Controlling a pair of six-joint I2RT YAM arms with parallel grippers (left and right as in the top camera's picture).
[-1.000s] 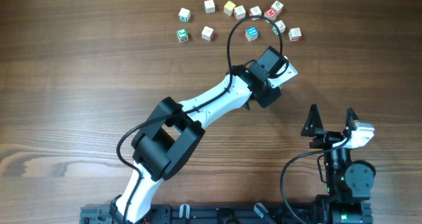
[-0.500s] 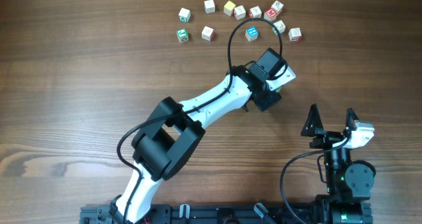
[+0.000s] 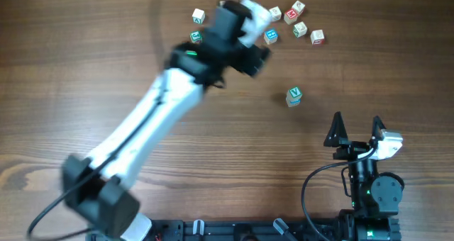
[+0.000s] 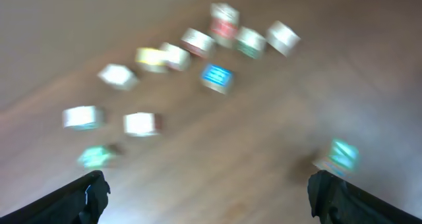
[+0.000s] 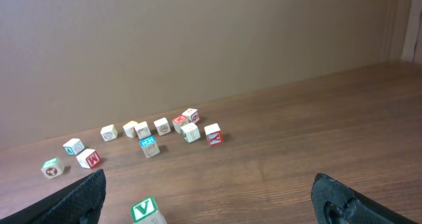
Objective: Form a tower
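Note:
The tower (image 3: 294,96) is a short stack of pale wooden cubes standing alone on the table, right of centre, with a green "V" face on top. In the right wrist view the tower (image 5: 146,212) shows low at the left, the V cube resting on another cube. The blurred left wrist view has the tower (image 4: 343,155) at the right. My left gripper (image 3: 245,14) is blurred, far back over the loose cubes, well away from the tower. There the left gripper (image 4: 208,191) stands open and empty. My right gripper (image 3: 356,120) is open and empty near the front right.
Several loose letter cubes (image 3: 298,25) lie scattered along the far edge of the wooden table (image 3: 85,92); they show as a row (image 5: 161,126) in the right wrist view. The left arm (image 3: 163,106) crosses the table diagonally.
My left gripper has opened and swung away up and to the left, uncovering the stack with the V cube where it had been. The right arm has not moved.

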